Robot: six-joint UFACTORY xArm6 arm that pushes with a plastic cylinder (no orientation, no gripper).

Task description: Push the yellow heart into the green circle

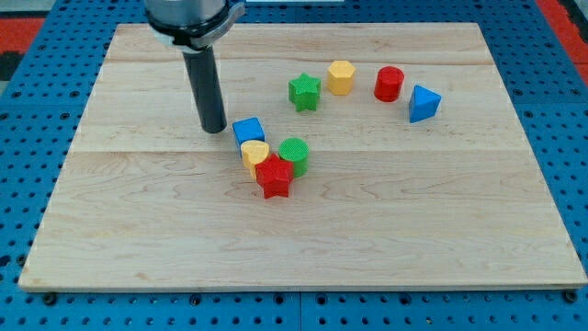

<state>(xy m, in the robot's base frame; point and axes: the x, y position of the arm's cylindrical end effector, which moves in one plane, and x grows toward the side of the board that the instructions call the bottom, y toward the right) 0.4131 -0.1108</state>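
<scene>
The yellow heart [254, 154] lies near the board's middle, wedged between the blue cube [248, 130] above it and the red star [274, 176] below it. The green circle [295, 154] stands just to the heart's right, very close or touching. My tip [214, 129] rests on the board just left of the blue cube, up and left of the heart, a small gap away.
A green star [304, 92], a yellow hexagon [341, 77], a red cylinder [389, 84] and a blue triangle [423, 103] form an arc toward the view's top right. The wooden board [138, 230] sits on a blue pegboard.
</scene>
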